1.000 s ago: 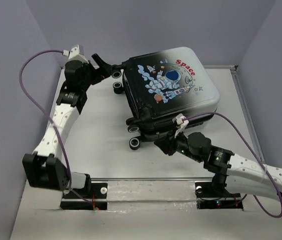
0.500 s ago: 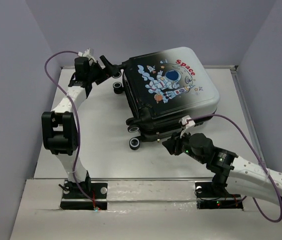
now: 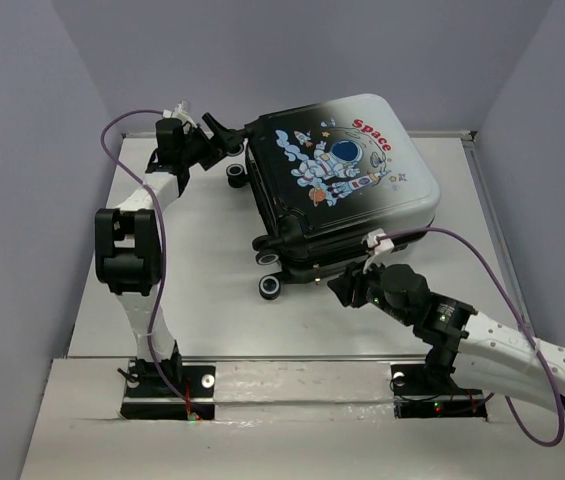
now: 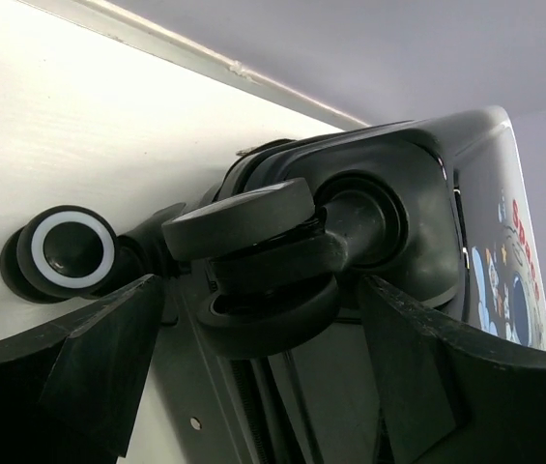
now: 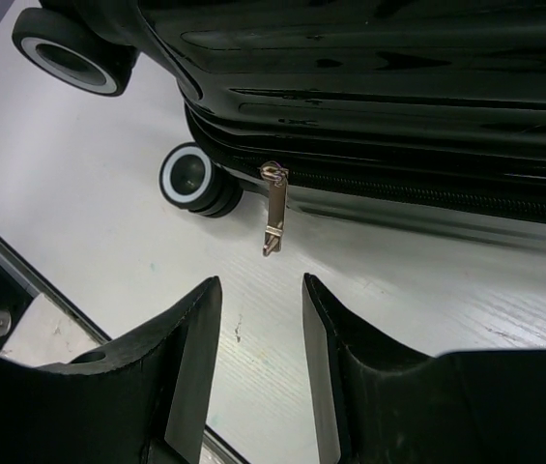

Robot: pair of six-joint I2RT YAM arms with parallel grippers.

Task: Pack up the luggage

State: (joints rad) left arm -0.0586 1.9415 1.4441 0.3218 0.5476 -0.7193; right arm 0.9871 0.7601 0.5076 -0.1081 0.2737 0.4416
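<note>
The luggage (image 3: 347, 175) lies closed on the table, astronaut print and red "Space" facing up. My left gripper (image 3: 224, 136) is open at its far-left corner. In the left wrist view the gripper (image 4: 263, 372) has its fingers (image 4: 89, 367) on either side of a black wheel (image 4: 253, 261), not closed on it. My right gripper (image 3: 342, 287) is open at the luggage's near edge. In the right wrist view the gripper (image 5: 261, 290) points at the metal zipper pull (image 5: 273, 220), which hangs just beyond the fingertips, untouched.
Black wheels with white rings stick out at the luggage's left side (image 3: 272, 287) and show in the right wrist view (image 5: 193, 179). The white table (image 3: 192, 290) has raised rails at its near edge and at the right, and grey walls surround it.
My left arm has swung its elbow up and right, and its gripper has closed in around the far wheel. My right gripper has shifted slightly right along the luggage's near edge.
</note>
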